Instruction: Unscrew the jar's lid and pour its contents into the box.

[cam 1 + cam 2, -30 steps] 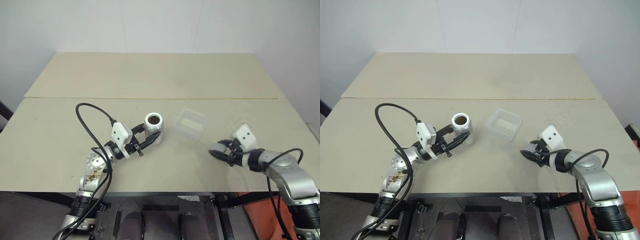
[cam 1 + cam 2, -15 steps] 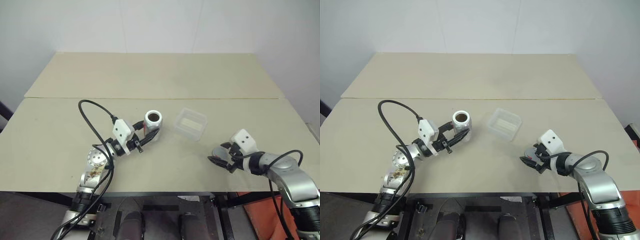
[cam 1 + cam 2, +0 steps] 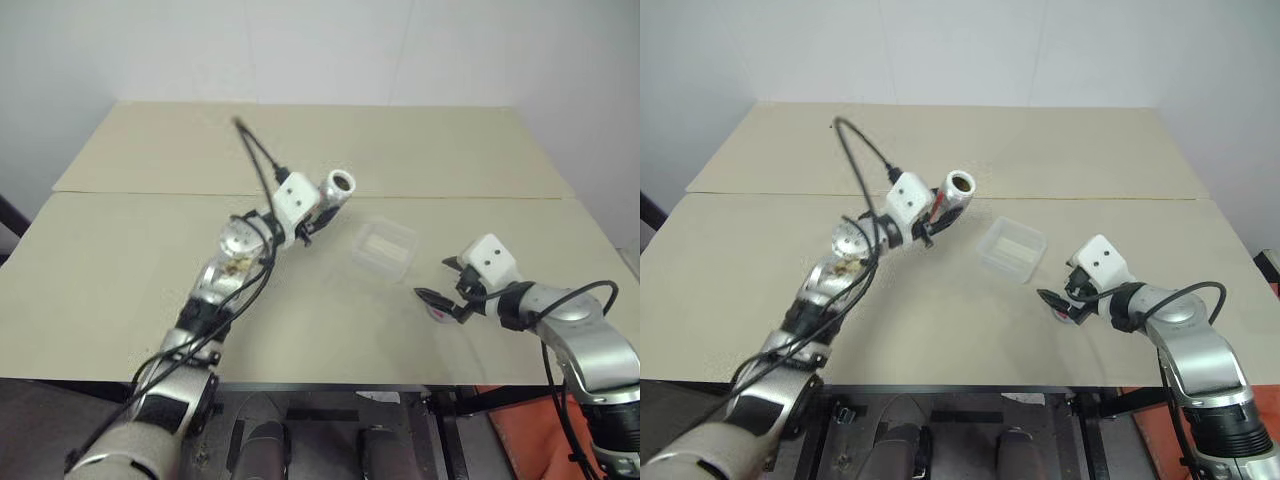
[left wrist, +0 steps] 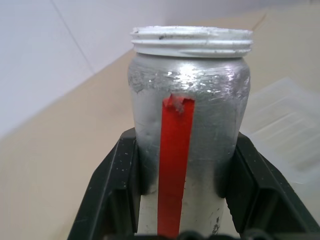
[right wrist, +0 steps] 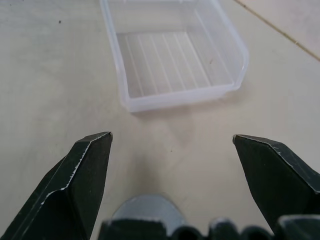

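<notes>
1. One jar [image 3: 335, 187], lid off, clamped in my left gripper [image 4: 182, 165], lifted off the surface [image 3: 120, 260] and tilted, long axis still nearer upright than level, open mouth pointing away from the gripper.
2. One box [image 3: 383, 249], empty, lies beyond and below the jar's mouth, nearer the left gripper than the right; I judge the pour needs the mouth carried over it.
3. Right gripper [image 5: 172, 165]: spread wide, holding nothing; one lid [image 5: 145, 207] on the surface just beneath it.
</notes>
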Robot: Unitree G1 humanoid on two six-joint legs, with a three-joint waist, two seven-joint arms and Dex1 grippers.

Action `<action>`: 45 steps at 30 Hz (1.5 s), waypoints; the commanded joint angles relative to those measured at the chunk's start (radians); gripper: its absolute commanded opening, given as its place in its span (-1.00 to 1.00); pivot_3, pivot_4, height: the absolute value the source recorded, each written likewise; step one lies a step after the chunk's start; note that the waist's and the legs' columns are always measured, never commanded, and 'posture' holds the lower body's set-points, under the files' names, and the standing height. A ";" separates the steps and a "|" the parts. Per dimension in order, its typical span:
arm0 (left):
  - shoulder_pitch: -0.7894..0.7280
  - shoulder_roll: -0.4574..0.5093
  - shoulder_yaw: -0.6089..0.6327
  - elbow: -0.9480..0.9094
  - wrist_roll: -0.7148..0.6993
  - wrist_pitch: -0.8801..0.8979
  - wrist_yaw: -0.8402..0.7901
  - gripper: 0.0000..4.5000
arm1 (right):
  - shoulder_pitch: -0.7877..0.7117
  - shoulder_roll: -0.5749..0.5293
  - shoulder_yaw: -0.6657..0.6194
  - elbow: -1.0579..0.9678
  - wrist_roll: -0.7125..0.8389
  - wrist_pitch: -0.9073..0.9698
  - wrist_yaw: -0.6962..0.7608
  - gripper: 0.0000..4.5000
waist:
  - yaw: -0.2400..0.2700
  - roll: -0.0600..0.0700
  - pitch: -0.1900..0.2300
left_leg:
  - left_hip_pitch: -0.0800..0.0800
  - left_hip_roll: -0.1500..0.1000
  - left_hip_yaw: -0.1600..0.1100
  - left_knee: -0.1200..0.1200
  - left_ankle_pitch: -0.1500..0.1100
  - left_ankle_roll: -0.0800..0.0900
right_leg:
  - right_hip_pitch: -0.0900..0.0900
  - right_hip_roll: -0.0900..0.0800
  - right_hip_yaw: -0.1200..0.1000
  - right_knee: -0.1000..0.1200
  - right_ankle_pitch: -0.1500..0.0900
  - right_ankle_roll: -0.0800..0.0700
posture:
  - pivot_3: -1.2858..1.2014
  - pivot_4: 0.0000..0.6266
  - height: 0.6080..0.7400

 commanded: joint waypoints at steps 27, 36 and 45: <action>-0.636 -0.149 -0.832 0.842 1.093 -0.477 0.980 -0.16 | 0.184 0.012 -0.173 -0.281 0.021 0.070 -0.109 0.99 | 0.012 -0.002 0.001 | -0.015 -0.008 -0.003 0.001 0.000 0.000 | -0.014 -0.006 0.000 0.003 -0.001 0.005 | 0.03 -0.52 1.00; -0.628 -0.158 -0.743 0.847 1.025 -0.476 0.941 -0.16 | 0.209 0.002 -0.189 -0.288 0.021 0.072 -0.128 0.99 | 0.012 -0.002 0.001 | -0.015 -0.009 -0.003 0.003 0.000 0.001 | -0.014 -0.006 0.000 0.004 -0.001 0.005 | 0.03 -0.52 1.00; -0.493 -0.157 -0.228 0.820 0.488 -0.521 0.498 -0.16 | 0.169 0.011 -0.179 -0.273 0.041 0.069 -0.120 0.99 | 0.007 -0.002 0.001 | -0.015 -0.008 -0.003 0.004 0.001 0.001 | -0.014 -0.006 0.000 0.007 -0.001 0.005 | 0.03 -0.52 1.00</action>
